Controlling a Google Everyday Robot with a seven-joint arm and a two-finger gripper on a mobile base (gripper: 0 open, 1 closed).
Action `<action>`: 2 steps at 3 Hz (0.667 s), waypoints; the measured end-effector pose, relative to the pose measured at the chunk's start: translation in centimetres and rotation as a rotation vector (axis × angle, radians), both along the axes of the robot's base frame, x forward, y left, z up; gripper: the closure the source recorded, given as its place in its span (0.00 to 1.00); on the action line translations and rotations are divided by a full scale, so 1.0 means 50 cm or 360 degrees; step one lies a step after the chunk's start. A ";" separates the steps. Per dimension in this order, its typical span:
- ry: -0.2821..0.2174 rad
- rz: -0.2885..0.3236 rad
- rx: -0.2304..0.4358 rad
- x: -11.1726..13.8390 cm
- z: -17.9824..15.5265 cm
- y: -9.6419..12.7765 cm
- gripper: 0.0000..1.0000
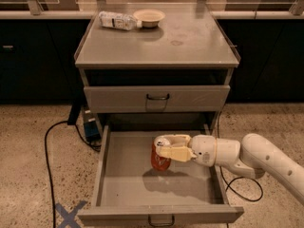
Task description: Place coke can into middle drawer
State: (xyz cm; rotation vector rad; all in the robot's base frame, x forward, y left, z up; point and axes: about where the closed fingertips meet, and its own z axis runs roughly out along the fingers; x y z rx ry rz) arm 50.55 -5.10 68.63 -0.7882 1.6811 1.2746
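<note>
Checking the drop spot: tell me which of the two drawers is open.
The lower drawer, pulled out; the drawer above is shut. The claw holds the can inside its tray.
</note>
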 end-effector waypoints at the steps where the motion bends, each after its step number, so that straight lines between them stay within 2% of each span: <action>1: 0.0000 0.0000 0.0000 0.000 0.000 0.000 1.00; 2: -0.0039 -0.0045 0.0001 0.020 -0.056 0.015 1.00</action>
